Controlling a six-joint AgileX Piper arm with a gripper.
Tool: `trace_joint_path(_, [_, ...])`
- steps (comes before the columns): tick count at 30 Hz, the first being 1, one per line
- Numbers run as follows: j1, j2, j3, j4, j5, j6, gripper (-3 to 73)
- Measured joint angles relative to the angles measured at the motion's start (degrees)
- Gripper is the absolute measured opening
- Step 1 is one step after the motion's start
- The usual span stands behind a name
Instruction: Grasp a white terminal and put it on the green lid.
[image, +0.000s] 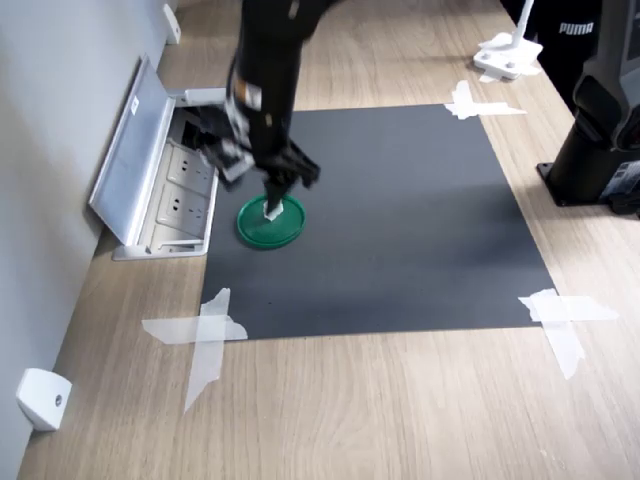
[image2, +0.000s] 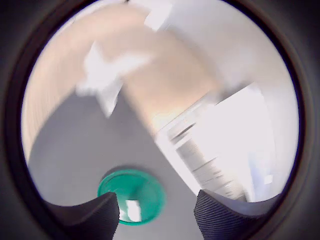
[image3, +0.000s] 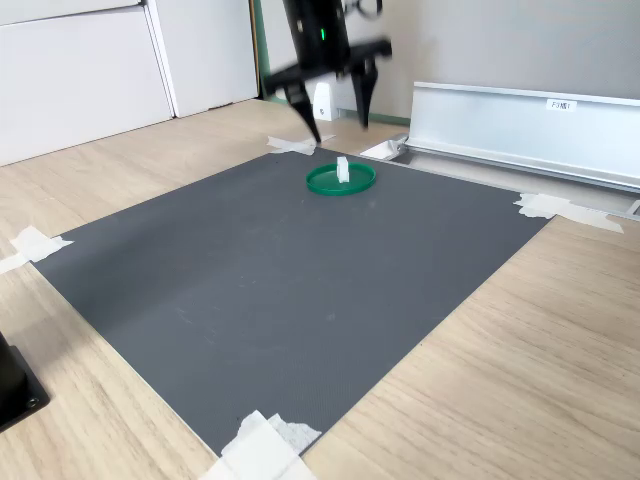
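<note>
Hand (image3: 335, 122) open; white terminal (image3: 342, 169) on green lid (image3: 325, 183).

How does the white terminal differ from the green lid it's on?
The white terminal is tiny and white; the green lid is much wider and dark green. The terminal is a small block standing up from the surface, while the lid lies flat as a round disc with a raised rim. The terminal rests on the lid; the lid rests on the black mat. The open tool touches neither.
</note>
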Motion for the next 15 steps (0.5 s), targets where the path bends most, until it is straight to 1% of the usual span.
trace_joint_path(2, [0.00,-4.58,0.02,0.09,-0.08,2.23,57.0])
trace_joint_path(3, [0.00,-6.77,0.23,0.09,-0.08,3.72,52.6])
trace_joint_path(5, [0.00,-10.69,1.50,0.09,-0.08,6.45,41.4])
trace_joint_path(8, [0.00,-17.70,6.01,0.75,-0.45,10.75,16.6])
trace_joint_path(9, [0.00,-19.75,7.62,0.97,-0.88,11.89,9.9])
trace_joint_path(10, [0.00,-22.43,9.81,1.10,-1.44,13.36,5.6])
trace_joint_path(12, [0.00,-28.21,14.86,1.17,-3.09,16.19,1.8])
trace_joint_path(15, [0.00,-37.45,22.82,1.17,-6.27,20.47,-0.1])
